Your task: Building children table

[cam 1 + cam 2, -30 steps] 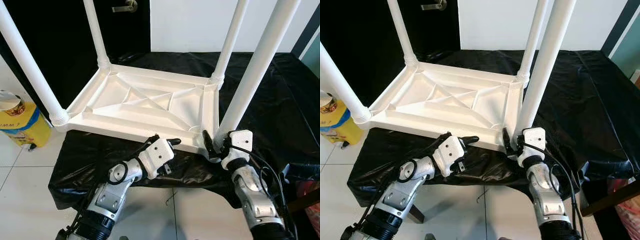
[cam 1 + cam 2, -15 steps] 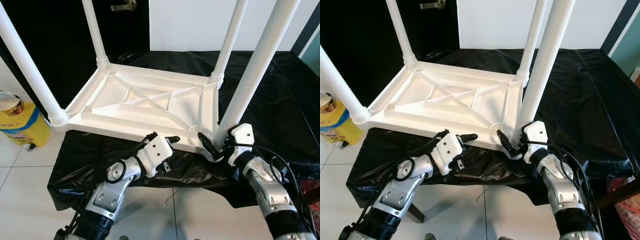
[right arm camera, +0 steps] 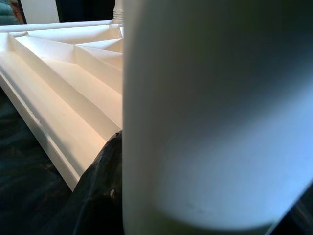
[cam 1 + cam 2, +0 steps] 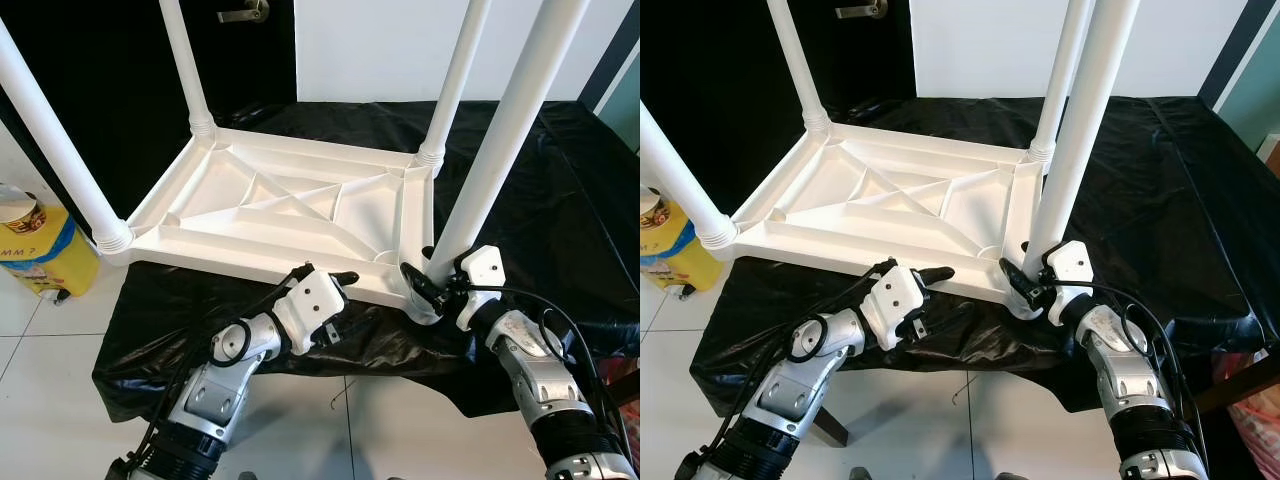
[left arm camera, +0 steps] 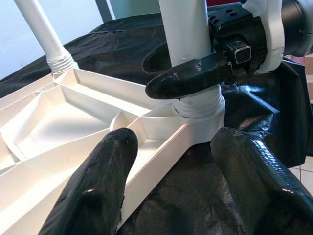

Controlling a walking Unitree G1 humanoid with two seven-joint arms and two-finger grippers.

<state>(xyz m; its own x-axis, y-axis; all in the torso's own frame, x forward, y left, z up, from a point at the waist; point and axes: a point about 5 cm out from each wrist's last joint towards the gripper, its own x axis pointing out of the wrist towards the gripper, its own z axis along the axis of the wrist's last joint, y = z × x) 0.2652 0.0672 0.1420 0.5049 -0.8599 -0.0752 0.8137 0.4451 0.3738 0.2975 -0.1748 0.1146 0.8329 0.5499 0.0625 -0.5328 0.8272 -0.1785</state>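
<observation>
White plastic all over here: the kids' table top (image 4: 290, 215) is lying upside down on a black-sheeted surface (image 4: 560, 190), ribbed underside facing up, with all four legs sticking up from the corners. Its near edge sits back from the front edge of the black sheet, so there's a wide band of sheet there, then tiled floor (image 4: 40, 380) below.

The right gripper (image 4: 428, 283) is at the near right leg (image 4: 500, 140), right down by the threaded collar, its black fingers closed around the base of the leg. In the right wrist view that leg is pressed right up against the camera.

The left gripper (image 4: 330, 285) is at the near edge of the table top, fingers spread apart, one over the rim and one below it, nothing held. In its wrist view the rim runs between them.

A yellow tub (image 4: 45, 260) stands on the floor just off the near left leg (image 4: 60, 140). Loads of free black sheet to the right of the table.
</observation>
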